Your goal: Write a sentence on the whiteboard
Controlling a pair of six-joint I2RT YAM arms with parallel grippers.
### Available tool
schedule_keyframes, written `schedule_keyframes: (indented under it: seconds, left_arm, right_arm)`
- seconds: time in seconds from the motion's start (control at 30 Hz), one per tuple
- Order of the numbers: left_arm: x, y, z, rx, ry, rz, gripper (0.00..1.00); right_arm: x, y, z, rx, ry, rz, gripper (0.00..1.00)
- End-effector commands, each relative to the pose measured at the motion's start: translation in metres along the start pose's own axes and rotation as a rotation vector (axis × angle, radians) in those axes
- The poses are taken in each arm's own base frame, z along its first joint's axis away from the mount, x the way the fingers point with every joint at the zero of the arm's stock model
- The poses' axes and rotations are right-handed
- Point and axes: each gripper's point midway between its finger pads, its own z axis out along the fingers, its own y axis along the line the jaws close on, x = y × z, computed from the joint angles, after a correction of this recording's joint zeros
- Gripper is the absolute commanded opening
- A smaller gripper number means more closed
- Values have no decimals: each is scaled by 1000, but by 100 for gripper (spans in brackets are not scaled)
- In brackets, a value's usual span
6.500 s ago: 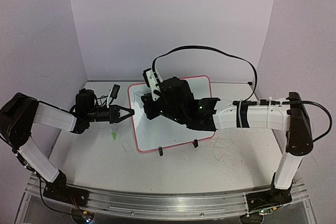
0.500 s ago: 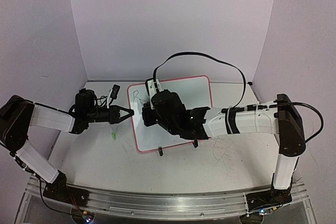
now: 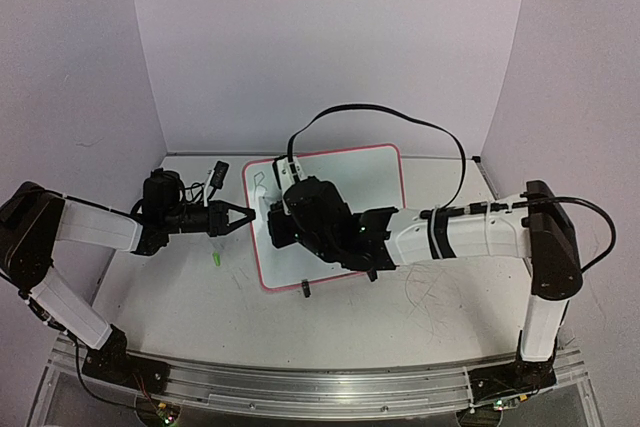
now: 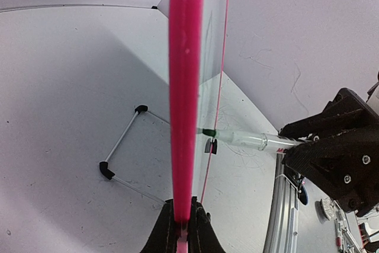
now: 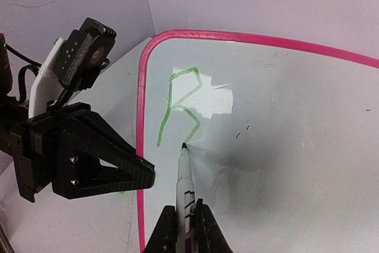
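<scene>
The whiteboard, glossy white with a pink rim, stands tilted at mid-table. My left gripper is shut on its left rim, with the rim clamped between the fingers in the left wrist view. My right gripper is shut on a white marker. The marker's green tip touches the board near its upper left corner. Of the sentence, only green strokes shaped like an R or an open B show. The right wrist hides the board's middle from above.
A small green cap lies on the table left of the board. The board's black stand feet rest near its lower edge. Old pen scribbles mark the table at right. A black cable arches over the board.
Since 6.5 s ago the right gripper has moved down the board and green strokes have appeared. In the last half second the marker went slightly down. The left gripper has held still.
</scene>
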Motion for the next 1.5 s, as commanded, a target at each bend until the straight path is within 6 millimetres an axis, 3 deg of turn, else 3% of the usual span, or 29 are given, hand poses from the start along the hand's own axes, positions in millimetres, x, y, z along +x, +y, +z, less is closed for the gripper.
schedule_keyframes:
  seconds: [0.0, 0.37, 0.53, 0.6, 0.67, 0.77, 0.87, 1.47]
  left_arm:
    - [-19, -9, -5, -2, -49, 60, 0]
    - [-19, -8, -5, -4, -49, 61, 0]
    - [-18, -8, -5, -9, -49, 60, 0]
    - [-18, -7, -5, -11, -49, 60, 0]
    - [-17, -7, -5, -13, -48, 59, 0]
    - [-16, -5, -5, -20, -47, 59, 0]
    - [-16, -3, -4, -26, -45, 61, 0]
    - [-18, -6, -6, -34, -49, 72, 0]
  right_arm:
    - [0, 9, 3, -14, 2, 7, 0]
    - [-4, 22, 11, -43, -4, 3, 0]
    - [-16, 20, 8, -24, -32, 6, 0]
    - [-26, 19, -1, -32, -48, 19, 0]
    - [-47, 14, -28, -51, -101, 49, 0]
    - [-60, -1, -59, -60, -157, 69, 0]
    - [-52, -11, -67, -53, -158, 30, 0]
    - [-40, -10, -23, -90, -103, 25, 0]
